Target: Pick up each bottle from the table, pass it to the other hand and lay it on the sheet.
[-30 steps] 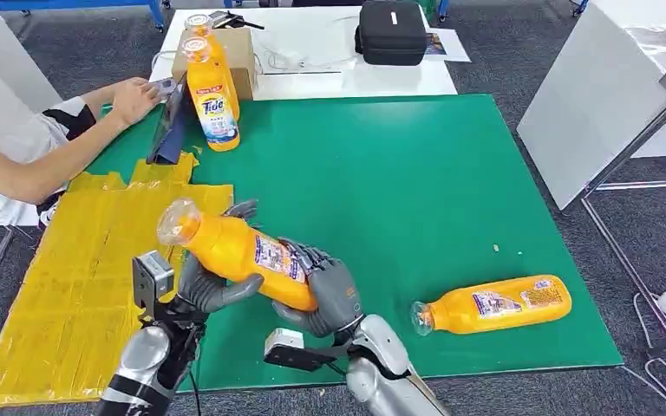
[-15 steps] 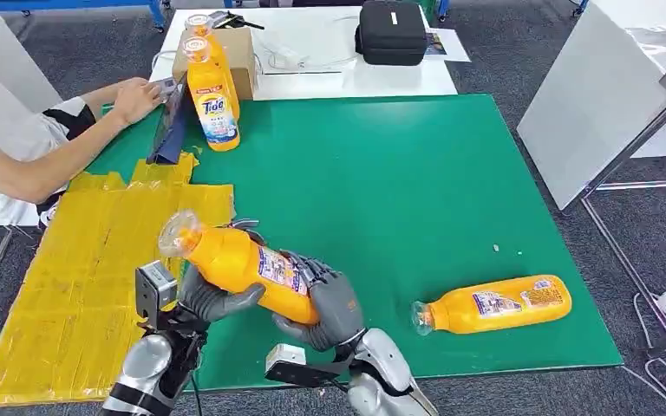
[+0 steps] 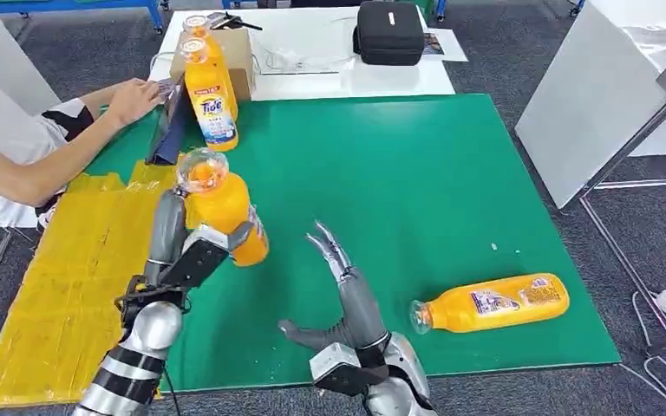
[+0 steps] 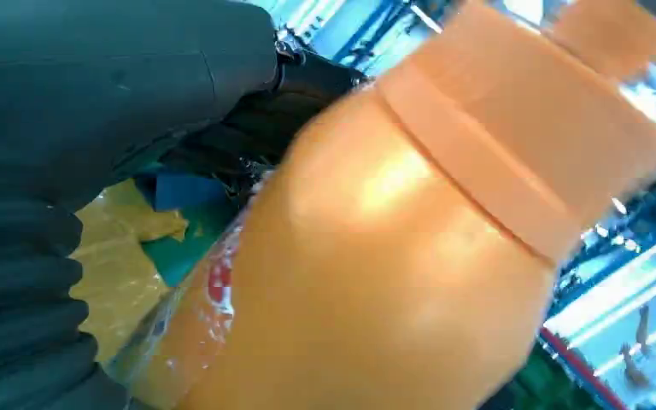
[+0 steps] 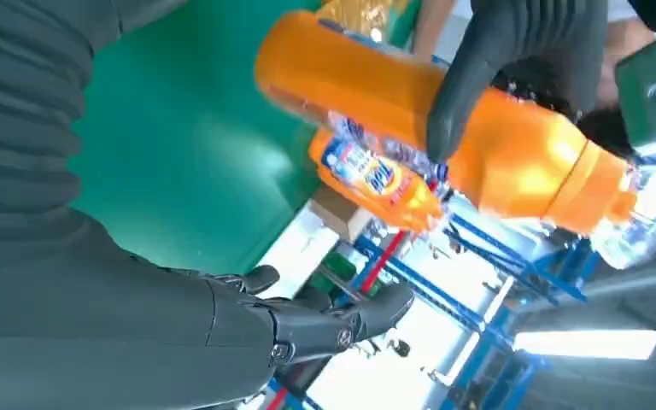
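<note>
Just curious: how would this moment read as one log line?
left hand: holds orange bottle | right hand: open, empty | yellow sheet: bare

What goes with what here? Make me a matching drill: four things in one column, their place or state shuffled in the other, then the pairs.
Things
1. left hand
2. right hand
3. bottle on its side
4. black case

Place or state
A. on the white table
B. fingers spread, holding nothing
C. grips the held bottle
D. lying on the green mat

Pairs: 1-C, 2-B, 3-D, 4-A
</note>
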